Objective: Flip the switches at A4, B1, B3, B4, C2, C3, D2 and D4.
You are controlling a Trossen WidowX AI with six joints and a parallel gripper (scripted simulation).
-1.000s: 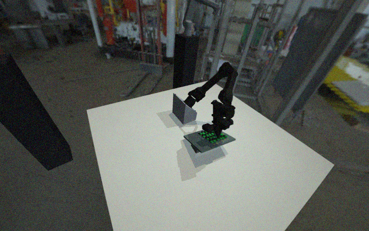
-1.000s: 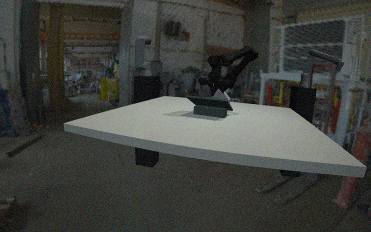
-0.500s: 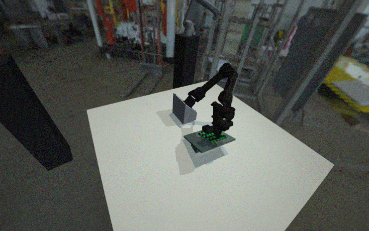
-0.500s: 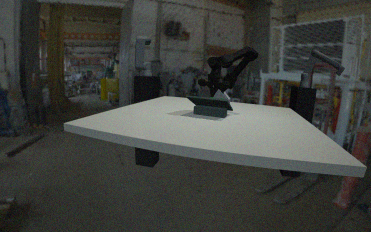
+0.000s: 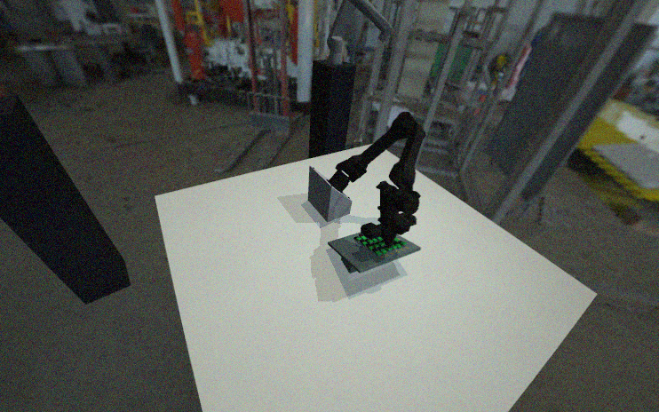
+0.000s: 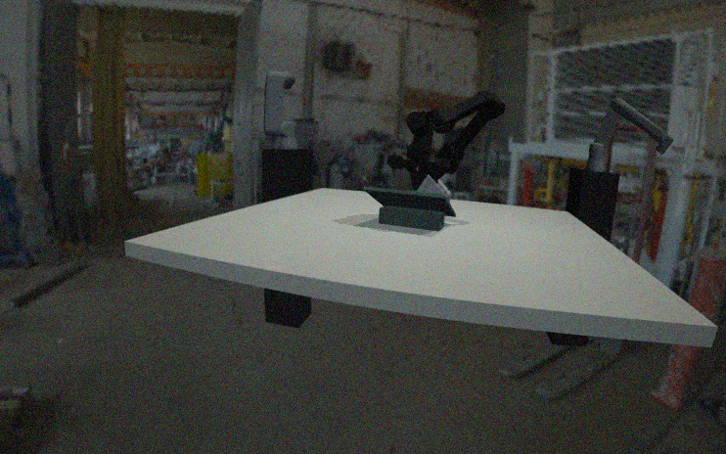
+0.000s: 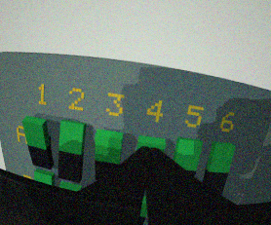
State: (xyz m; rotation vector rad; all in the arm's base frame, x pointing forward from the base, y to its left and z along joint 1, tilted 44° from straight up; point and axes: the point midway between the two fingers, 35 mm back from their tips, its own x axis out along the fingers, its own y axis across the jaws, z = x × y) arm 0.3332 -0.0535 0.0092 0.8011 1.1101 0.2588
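Nearby, a grey wedge (image 5: 326,196) stands beside the switch panel (image 5: 358,251).

We see the black six-joint arm (image 5: 399,153) folded high at the elbow, its forearm dropping steeply with the wrist pointing down. Our black parallel-jaw gripper (image 5: 386,236) has its fingers pressed fully together, gripping nothing.

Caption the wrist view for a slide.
Shut black gripper low over the grey switch panel, under yellow column number 4, green row-A rockers ahead.
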